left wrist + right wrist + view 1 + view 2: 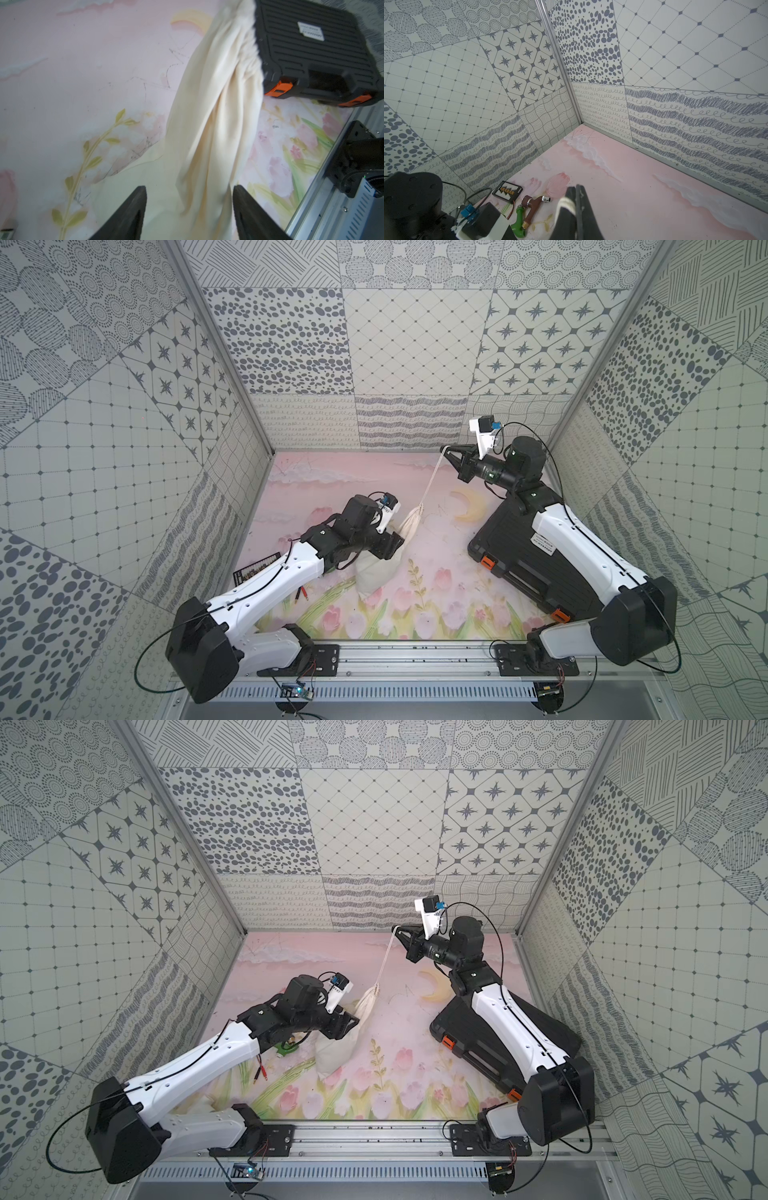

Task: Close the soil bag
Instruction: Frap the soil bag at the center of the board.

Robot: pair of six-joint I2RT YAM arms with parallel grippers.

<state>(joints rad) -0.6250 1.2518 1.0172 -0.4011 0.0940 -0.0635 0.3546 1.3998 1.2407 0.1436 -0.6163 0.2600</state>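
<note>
We held the soil bag (377, 578) by its cord (432, 479).
Our right gripper (448, 449) was clenched on the cord, which ran slantwise down to the left from its tips to the bag's gathered neck. Our left gripper (190, 188) stood released, jaws wide apart, the bag's cloth lying between and just ahead of them on the surface (440, 572); the black case (536, 568) sat beyond the bag.

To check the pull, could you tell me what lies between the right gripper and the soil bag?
A taut white cord runs from the right gripper to the soil bag, seen in both top views.
</note>
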